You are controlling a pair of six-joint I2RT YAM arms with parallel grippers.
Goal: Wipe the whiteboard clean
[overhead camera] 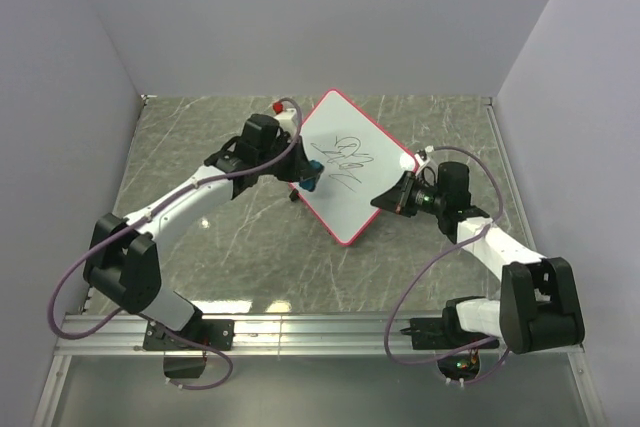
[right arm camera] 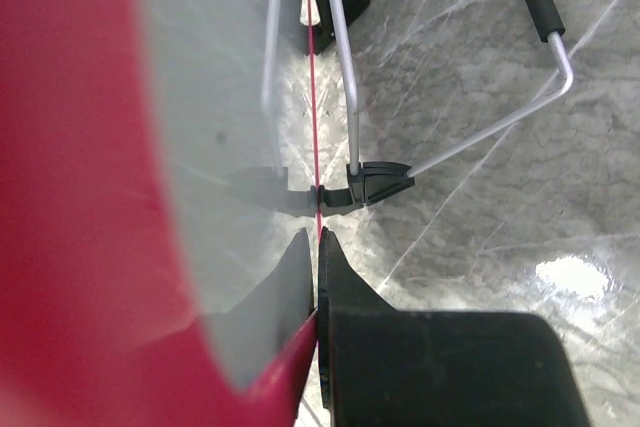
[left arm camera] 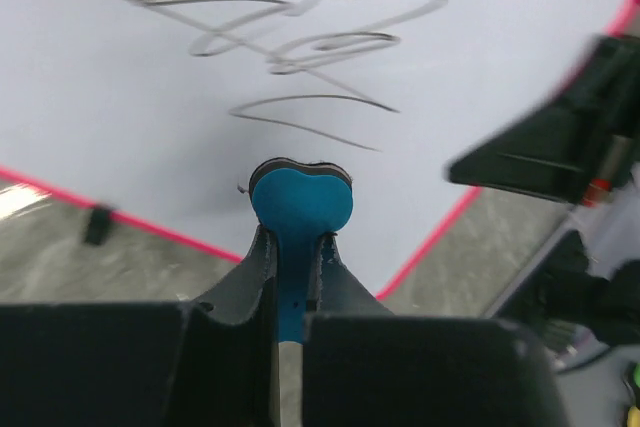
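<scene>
Near edge: a metal rail (overhead camera: 300, 332) runs across the front of the table (overhead camera: 200, 147) and carries both arm bases.
Right side: the right gripper (overhead camera: 385, 199) (right arm camera: 315, 267) reaches in from the right, and its jaws are closed tight on the thin pink-red rim of the whiteboard (overhead camera: 335, 209) (left arm camera: 130, 137) (right arm camera: 200, 147).
Underneath: the right wrist view looks along the board's edge, where a wire stand (right arm camera: 470, 137) with black feet (right arm camera: 375, 185) rests on the marbled grey tabletop.
Left side: the left gripper (overhead camera: 303, 173) (left arm camera: 295, 247) has its jaws clamped on the stem of the blue eraser (overhead camera: 312, 175) (left arm camera: 300, 202).
Eraser position: its rounded head sits just over the board's left edge; whether it presses on the surface cannot be told.
Board position: it lies mid-table, turned cornerwise, between the two grippers.
Writing: black marker scribbles (overhead camera: 350, 162) (left arm camera: 300, 47) cover the middle of the white surface, beyond the eraser head.
Far end: the board's top corner points toward the pale back wall (overhead camera: 320, 17).
</scene>
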